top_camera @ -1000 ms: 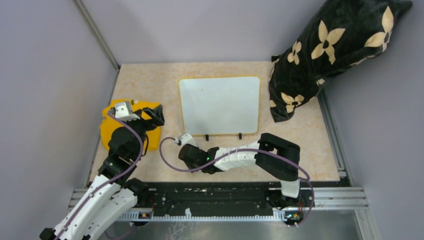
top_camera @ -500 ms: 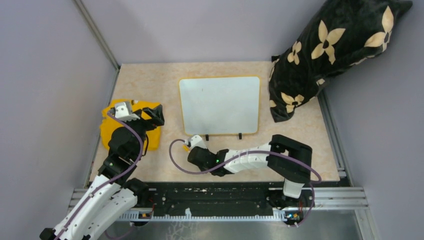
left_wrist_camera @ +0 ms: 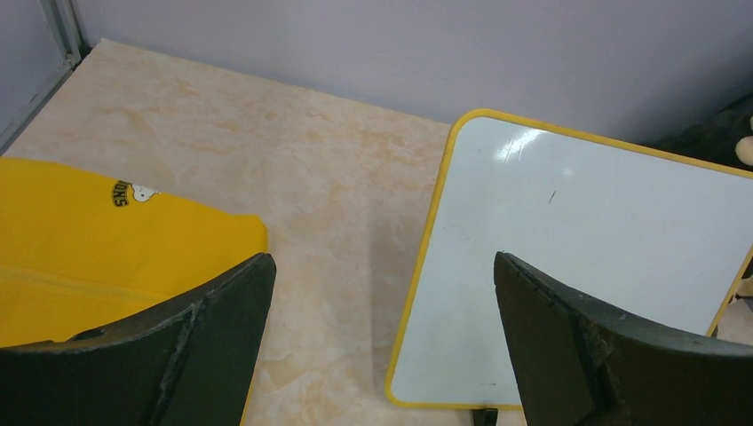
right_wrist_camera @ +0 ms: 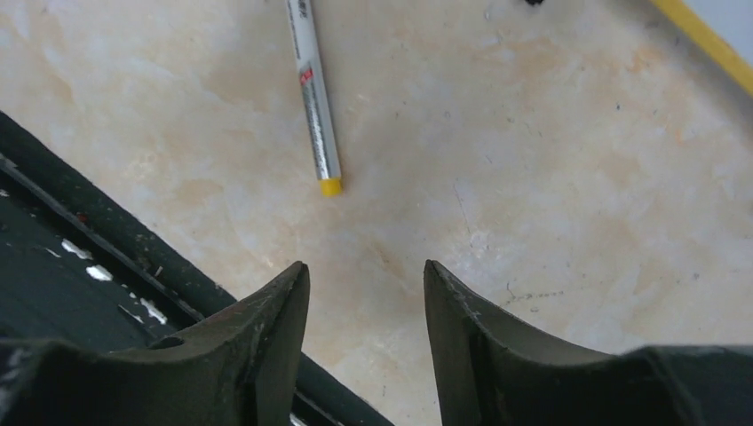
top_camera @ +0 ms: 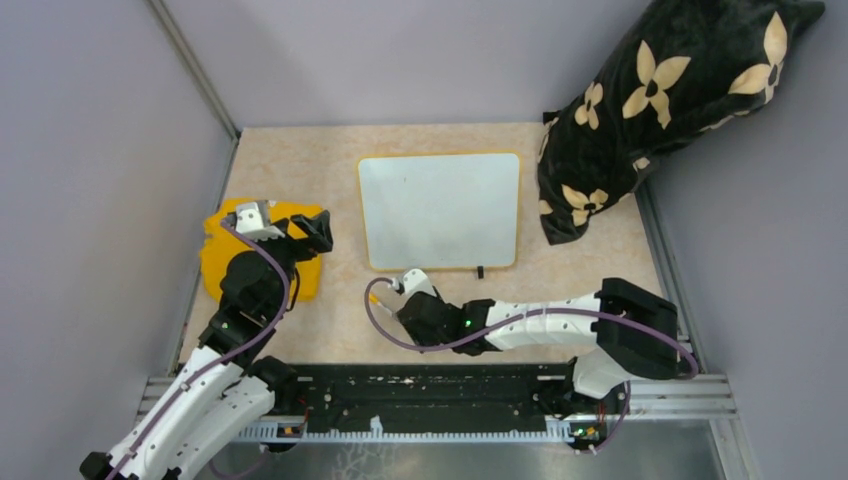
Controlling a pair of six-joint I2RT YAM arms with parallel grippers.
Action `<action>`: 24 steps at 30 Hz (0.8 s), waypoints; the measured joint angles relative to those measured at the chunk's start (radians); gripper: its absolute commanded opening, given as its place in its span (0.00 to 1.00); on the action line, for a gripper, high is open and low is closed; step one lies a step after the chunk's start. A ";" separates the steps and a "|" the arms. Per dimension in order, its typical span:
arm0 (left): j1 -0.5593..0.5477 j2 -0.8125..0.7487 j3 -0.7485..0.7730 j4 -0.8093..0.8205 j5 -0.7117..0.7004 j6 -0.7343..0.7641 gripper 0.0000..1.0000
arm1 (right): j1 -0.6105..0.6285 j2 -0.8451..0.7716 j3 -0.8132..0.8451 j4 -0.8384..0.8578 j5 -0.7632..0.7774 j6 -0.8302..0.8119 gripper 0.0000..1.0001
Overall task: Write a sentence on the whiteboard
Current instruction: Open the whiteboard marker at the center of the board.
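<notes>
The whiteboard (top_camera: 440,205) is lying flat on the beige marbled desk (top_camera: 300,165), around the middle and toward the far side. Its yellow-orange rim is showing all round, and one small black foot (top_camera: 480,271) is sticking out from its near edge. From above its surface is reading as glossy white. From the left wrist only a tiny dark fleck is showing on it, and whether anything is written there I cannot tell.

Just near of the board's near-left corner, the right claw (right_wrist_camera: 364,271) is hovering low over bare desk, its fingers parted and nothing between them. A marker (right_wrist_camera: 313,98), white-barrelled with a yellow end, is lying loose on the desk a little beyond those fingertips, apart from them.

To the left of the board, the left claw (left_wrist_camera: 382,262) is hanging spread wide and empty, above the right edge of a flat yellow cloth (top_camera: 212,262) that is lying at the desk's left side. A black pillow (top_camera: 670,100) with cream flower shapes is leaning in the far right corner, just beside the board's right edge. A black rail (top_camera: 440,395) is running along the desk's near edge.
</notes>
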 measured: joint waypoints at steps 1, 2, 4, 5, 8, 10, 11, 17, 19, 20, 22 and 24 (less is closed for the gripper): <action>0.000 0.000 0.000 0.000 0.002 0.000 0.98 | -0.003 -0.006 0.003 0.011 -0.011 -0.013 0.62; 0.000 0.000 0.000 0.000 0.003 0.000 0.98 | -0.005 -0.007 0.009 0.021 -0.019 -0.018 0.64; 0.000 0.000 0.000 0.000 0.005 0.000 0.98 | -0.015 0.000 0.032 0.030 -0.046 -0.037 0.65; 0.000 -0.001 0.000 0.000 0.006 0.000 0.98 | -0.022 0.010 0.048 0.034 -0.057 -0.045 0.65; 0.000 -0.001 0.000 0.000 0.006 0.001 0.99 | -0.055 0.067 0.122 0.050 -0.098 -0.071 0.54; 0.000 -0.002 0.000 0.000 0.005 0.002 0.98 | -0.076 0.106 0.163 0.064 -0.119 -0.090 0.48; 0.000 -0.003 0.000 0.000 0.005 0.002 0.98 | -0.084 0.123 0.178 0.069 -0.127 -0.098 0.47; 0.000 -0.006 0.000 0.000 0.005 0.003 0.99 | -0.104 0.221 0.254 0.060 -0.179 -0.158 0.46; 0.000 -0.007 0.000 0.000 0.005 0.003 0.99 | -0.106 0.253 0.274 0.056 -0.193 -0.171 0.46; 0.000 -0.008 0.000 0.000 0.004 0.003 0.99 | -0.108 0.272 0.286 0.050 -0.199 -0.177 0.46; 0.000 -0.008 0.000 0.000 0.003 0.004 0.99 | -0.110 0.301 0.301 0.043 -0.205 -0.185 0.45; 0.000 -0.008 0.000 0.000 0.000 0.005 0.99 | -0.116 0.327 0.313 0.033 -0.211 -0.187 0.44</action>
